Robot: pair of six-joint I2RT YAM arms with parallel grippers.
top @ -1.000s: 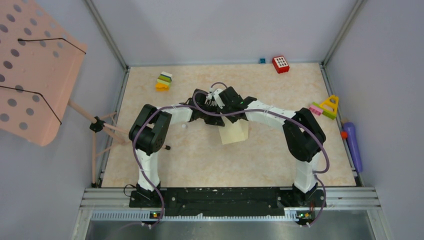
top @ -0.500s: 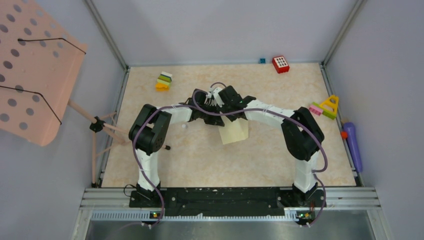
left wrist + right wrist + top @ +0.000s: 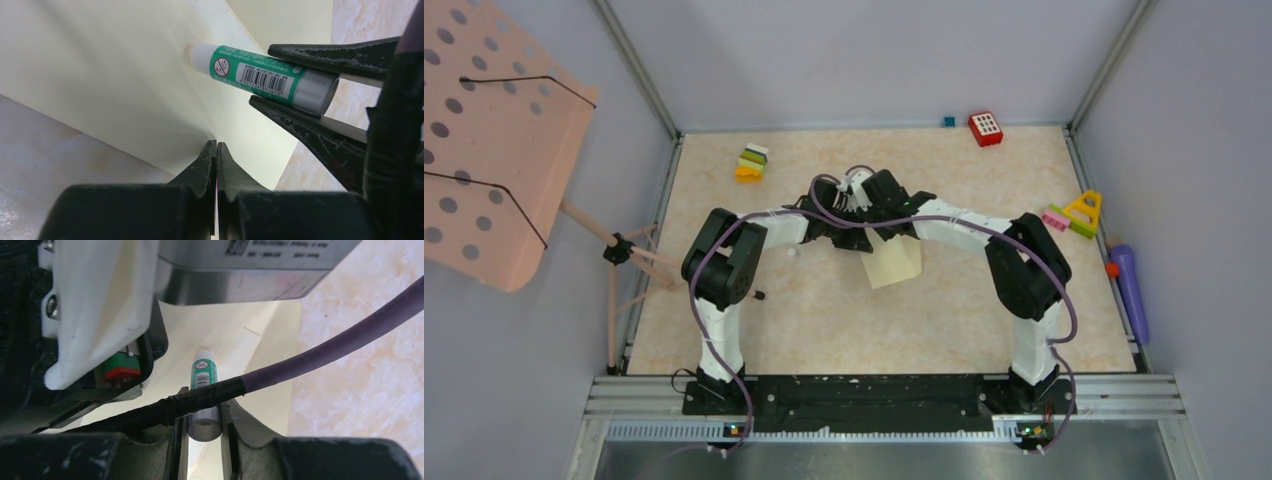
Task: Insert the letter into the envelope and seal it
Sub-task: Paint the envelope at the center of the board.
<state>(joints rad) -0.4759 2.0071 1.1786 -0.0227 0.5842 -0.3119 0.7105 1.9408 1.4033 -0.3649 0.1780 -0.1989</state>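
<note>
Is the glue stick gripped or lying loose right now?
Gripped. The right fingers clamp the glue stick by its green barrel, near the grey end; its white tip touches the envelope.

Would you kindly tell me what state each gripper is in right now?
Left gripper: shut, tips at the envelope edge.
Right gripper: shut on the glue stick.

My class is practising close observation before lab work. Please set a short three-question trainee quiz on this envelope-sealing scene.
1. True or false: the right gripper is empty.
2. The glue stick has its white tip touching: A the envelope, B the table, C a toy block.
3. Fill in: the left gripper has its jaws ____.
Key: 1 false, it holds the glue stick; 2 A; 3 shut.
</note>
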